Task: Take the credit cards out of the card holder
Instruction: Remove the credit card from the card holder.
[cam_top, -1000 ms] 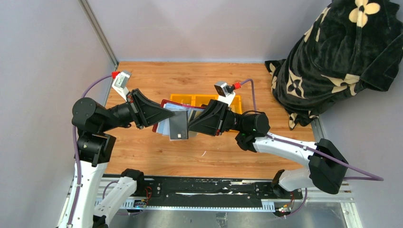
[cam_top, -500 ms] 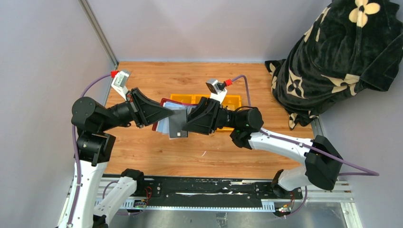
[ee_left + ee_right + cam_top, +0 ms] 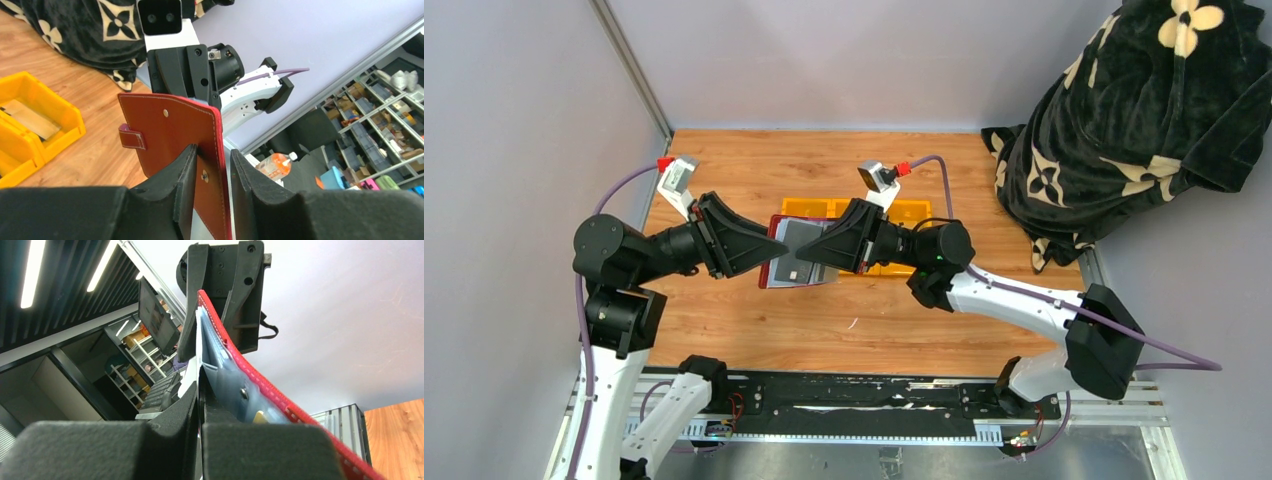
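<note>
The maroon card holder (image 3: 767,272) hangs open in the air over the table, between the two arms. My left gripper (image 3: 774,250) is partly open around its cover; in the left wrist view the cover (image 3: 170,125) with its closure tab runs between my fingers (image 3: 212,160). My right gripper (image 3: 817,252) is shut on a dark grey card (image 3: 802,238) lying against the holder's inner sleeves. In the right wrist view my fingers (image 3: 200,390) are pressed together, with the grey sleeves (image 3: 225,367) and red edge beside them. A tan card corner (image 3: 258,416) shows in a sleeve.
The yellow three-compartment tray (image 3: 914,212) stands on the wooden table behind the grippers; a tan flat card (image 3: 30,117) lies in one compartment. A black flowered blanket (image 3: 1124,120) is heaped at the far right. Grey walls close in the left and back.
The right gripper moved left and turned, and the left gripper tilted. The holder and the dark card swung from hanging downward to lying flatter and farther back.
</note>
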Available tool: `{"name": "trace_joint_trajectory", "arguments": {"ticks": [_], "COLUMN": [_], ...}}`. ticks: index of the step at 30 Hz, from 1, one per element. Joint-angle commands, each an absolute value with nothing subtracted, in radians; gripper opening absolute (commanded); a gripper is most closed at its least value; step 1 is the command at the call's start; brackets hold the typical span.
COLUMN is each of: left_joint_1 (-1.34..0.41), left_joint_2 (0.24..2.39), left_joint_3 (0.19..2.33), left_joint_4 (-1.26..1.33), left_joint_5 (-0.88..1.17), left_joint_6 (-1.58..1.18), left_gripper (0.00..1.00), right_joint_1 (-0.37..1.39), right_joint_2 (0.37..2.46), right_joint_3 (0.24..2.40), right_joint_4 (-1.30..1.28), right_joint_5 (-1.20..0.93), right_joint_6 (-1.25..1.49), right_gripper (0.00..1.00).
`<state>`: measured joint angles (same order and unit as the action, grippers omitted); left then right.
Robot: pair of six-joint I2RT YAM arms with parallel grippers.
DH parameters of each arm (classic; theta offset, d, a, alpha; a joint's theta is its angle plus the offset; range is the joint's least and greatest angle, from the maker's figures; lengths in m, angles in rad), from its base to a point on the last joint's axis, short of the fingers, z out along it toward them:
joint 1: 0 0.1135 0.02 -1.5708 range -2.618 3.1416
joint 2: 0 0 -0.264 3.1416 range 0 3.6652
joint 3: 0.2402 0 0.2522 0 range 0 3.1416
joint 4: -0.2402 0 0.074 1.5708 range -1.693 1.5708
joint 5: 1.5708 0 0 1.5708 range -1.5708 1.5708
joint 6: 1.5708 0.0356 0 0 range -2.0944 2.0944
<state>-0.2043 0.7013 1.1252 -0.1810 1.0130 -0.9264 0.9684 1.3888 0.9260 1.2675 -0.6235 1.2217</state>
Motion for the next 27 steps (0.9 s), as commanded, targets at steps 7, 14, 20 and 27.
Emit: {"name": "trace_joint_trajectory", "arguments": {"ticks": [7,14,20,27], "left_joint_1": [-0.199,-0.199,-0.199,-0.199], "left_joint_2": [0.664,0.676,0.683,0.694], "left_joint_3": [1.102,1.123,1.143,1.202], "left_joint_4": [-0.171,-0.168,-0.175,-0.244], "left_joint_5": [1.053,1.030,1.015,0.972], "left_joint_6": [-0.937,-0.926,-0.917,-0.836], "left_gripper": [0.16,0.00,0.00,0.00], "right_joint_1": [0.956,0.959,0.960,0.959], "right_joint_2": [1.329,1.332,1.329,1.324], "right_joint_3": [0.893,0.894,0.870,0.862], "right_joint_4": [1.262,1.285,1.351,1.383], "right_joint_5": [-0.559,-0.587,-0.596,-0.599], "right_joint_6": [1.152,1.170,1.207,1.228], "right_gripper": [0.00,0.07,0.25,0.23]}}
